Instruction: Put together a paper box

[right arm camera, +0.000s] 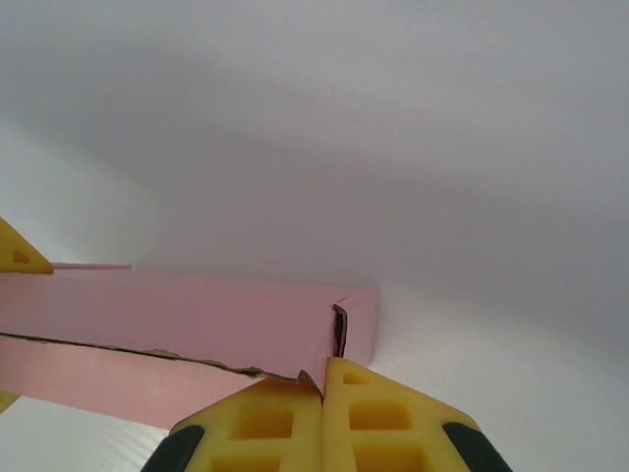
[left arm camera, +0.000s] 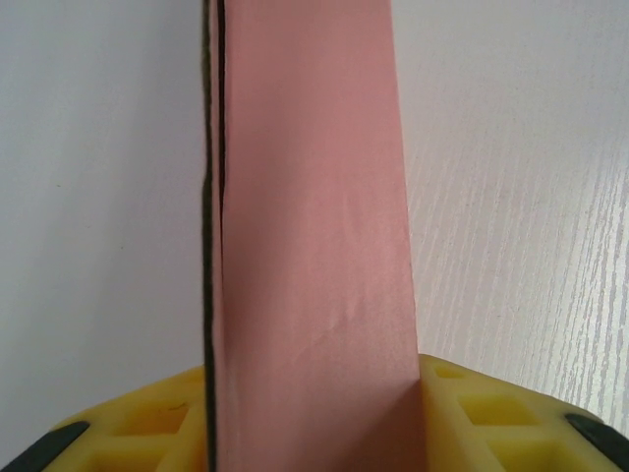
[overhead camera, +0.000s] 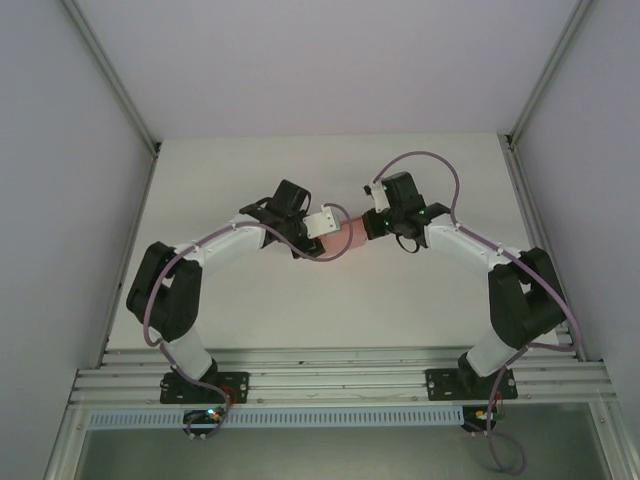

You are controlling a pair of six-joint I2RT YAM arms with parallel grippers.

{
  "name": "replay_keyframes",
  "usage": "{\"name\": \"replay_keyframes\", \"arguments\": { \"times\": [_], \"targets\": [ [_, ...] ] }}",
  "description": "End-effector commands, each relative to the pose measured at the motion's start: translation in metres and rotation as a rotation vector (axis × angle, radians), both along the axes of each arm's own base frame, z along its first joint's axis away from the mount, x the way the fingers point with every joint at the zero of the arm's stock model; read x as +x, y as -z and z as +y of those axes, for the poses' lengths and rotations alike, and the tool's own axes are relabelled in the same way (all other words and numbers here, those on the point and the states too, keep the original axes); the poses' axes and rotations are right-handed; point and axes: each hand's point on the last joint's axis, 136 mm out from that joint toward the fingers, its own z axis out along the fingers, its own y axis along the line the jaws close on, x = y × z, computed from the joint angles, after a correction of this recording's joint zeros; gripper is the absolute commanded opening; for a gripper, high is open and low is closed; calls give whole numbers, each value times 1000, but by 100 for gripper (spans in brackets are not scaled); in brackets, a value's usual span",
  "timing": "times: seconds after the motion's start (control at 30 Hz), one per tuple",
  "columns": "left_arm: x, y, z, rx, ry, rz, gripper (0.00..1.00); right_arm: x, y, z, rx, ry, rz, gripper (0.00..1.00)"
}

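Note:
The paper box (overhead camera: 347,241) is pale pink card, held above the table between both arms. In the left wrist view the paper box (left arm camera: 310,246) rises as a narrow folded body, and my left gripper (left arm camera: 313,428) holds its sides with its yellow fingers (left arm camera: 482,413). In the right wrist view the paper box (right arm camera: 177,315) lies sideways with a rough-edged flap along its front. My right gripper (right arm camera: 324,388) is shut on that flap's thin edge near the box's open corner. In the top view the left gripper (overhead camera: 326,224) and the right gripper (overhead camera: 369,226) meet at the box.
The white table (overhead camera: 300,170) runs back to grey walls on three sides. Aluminium rails (overhead camera: 340,375) carry both arm bases at the near edge. A yellow fingertip (right arm camera: 20,254) of the left gripper shows beside the box at the left of the right wrist view.

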Motion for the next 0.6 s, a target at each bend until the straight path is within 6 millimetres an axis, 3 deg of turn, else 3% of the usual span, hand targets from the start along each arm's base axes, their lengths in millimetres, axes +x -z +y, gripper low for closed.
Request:
{"name": "replay_keyframes", "arguments": {
  "times": [0.0, 0.2, 0.33, 0.57],
  "targets": [
    [4, 10, 4, 32, -5, 17, 42, -17, 40, -9, -110, -31, 67, 0],
    [10, 2, 3, -5, -37, 17, 48, -14, 41, -9, -133, 1, 32, 0],
    [15, -7, 3, -31, -63, 7, 61, -14, 43, -10, -150, 29, 33, 0],
    [17, -33, 4, -98, -120, -23, 100, -15, 41, -12, -159, 95, 43, 0]
  ]
}}
